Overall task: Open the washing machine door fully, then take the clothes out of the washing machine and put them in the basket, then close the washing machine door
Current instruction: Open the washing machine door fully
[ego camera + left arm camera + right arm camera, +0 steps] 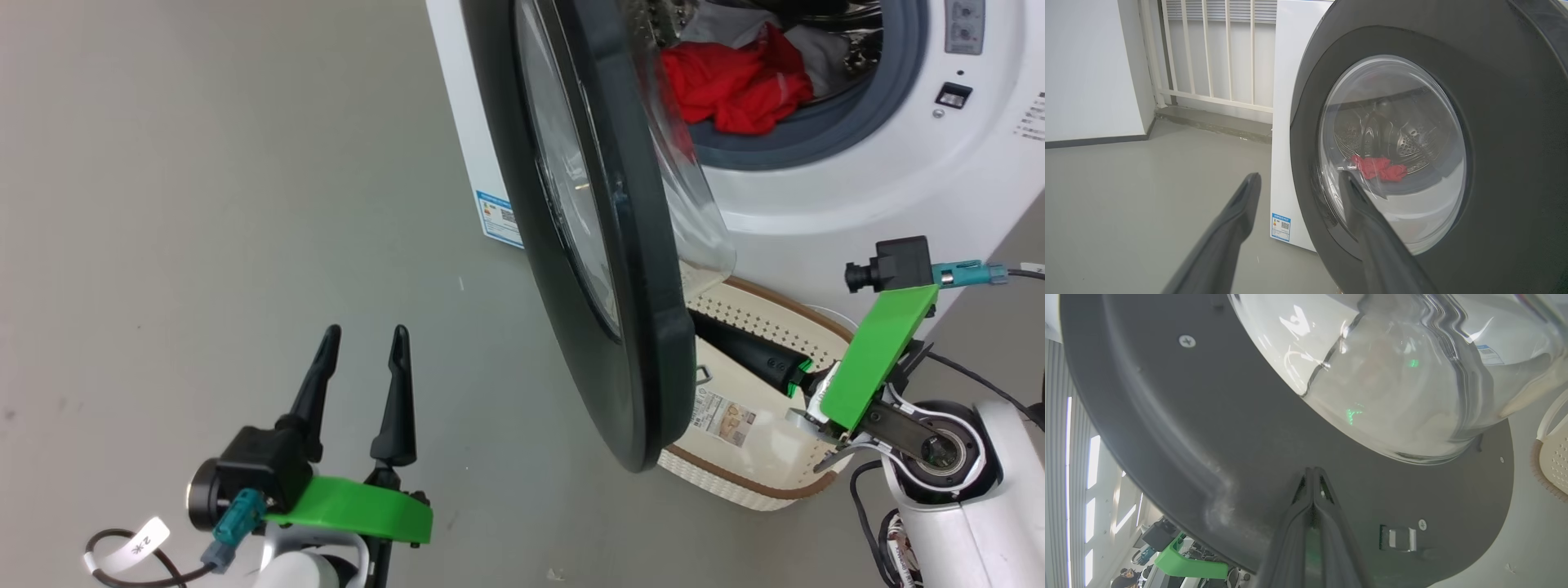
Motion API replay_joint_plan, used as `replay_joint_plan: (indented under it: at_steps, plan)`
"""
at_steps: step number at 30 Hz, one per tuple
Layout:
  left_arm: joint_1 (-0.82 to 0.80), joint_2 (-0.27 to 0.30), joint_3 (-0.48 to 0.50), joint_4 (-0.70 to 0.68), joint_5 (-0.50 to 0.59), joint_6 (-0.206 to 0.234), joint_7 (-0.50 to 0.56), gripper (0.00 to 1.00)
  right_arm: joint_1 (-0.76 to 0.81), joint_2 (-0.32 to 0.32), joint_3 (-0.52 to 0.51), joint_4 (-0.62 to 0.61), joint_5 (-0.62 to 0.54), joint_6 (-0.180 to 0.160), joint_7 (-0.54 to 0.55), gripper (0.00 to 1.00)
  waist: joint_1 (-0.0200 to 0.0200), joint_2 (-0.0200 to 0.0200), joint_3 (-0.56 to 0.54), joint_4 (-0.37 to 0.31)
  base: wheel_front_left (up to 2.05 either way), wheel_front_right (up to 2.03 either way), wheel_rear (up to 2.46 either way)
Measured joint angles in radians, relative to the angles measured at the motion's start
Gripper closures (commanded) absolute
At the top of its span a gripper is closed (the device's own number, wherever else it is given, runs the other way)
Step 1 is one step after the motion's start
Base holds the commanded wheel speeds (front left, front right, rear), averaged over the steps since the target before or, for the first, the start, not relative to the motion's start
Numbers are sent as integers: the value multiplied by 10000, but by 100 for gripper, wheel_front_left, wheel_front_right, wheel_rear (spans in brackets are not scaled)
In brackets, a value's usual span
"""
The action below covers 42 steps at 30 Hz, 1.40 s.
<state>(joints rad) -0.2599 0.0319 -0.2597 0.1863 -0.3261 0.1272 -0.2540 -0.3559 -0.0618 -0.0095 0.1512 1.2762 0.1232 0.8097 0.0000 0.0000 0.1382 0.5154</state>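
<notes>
Head: washing machine door (645,327) stood part-open, red clothes (735,82) inside washing machine (816,204), basket (759,487) on floor (204,204) under door. L wrist: left pincer (1299,175) spread, facing door's outer face. R wrist: right pincer (1313,471) pressed together at door's inner rim, nr latch (1398,539).

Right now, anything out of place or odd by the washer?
Nothing spilled or damaged. One oddity: the cream perforated plastic basket sits close by the half-open round black-rimmed door, whose lower edge overlaps it in the head view.
</notes>
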Motion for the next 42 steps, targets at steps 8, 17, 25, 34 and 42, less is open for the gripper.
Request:
replay_joint_plan:
  at_steps: [8, 17, 25, 34, 42]
  plan:
    - [62, 4, -23, -15, -10, 0, 0, 0, 98, -10, 504, -12, 226, 0, -15, 100, 0, 0, -39, 336, 0, 0, 0]
    - [211, 4, -4, -205, -8, 65, 0, 0, 35, -15, 1252, 167, 531, 0, -192, 100, 0, 0, 18, 364, 0, 0, 0]
    - [393, 6, 0, -380, -10, 146, 0, 0, -184, -36, 1816, 439, 807, 0, -297, 100, 0, 0, 40, 378, 0, 0, 0]
    - [601, 8, 38, -546, -10, 176, 0, 0, -503, -63, 2422, 715, 1116, 0, -500, 100, 0, 0, 95, 411, 0, 0, 0]
    - [601, 8, 38, -598, -10, 174, 0, 0, -714, -69, 2871, 957, 1419, 0, -721, 100, 0, 0, 95, 416, 0, 0, 0]
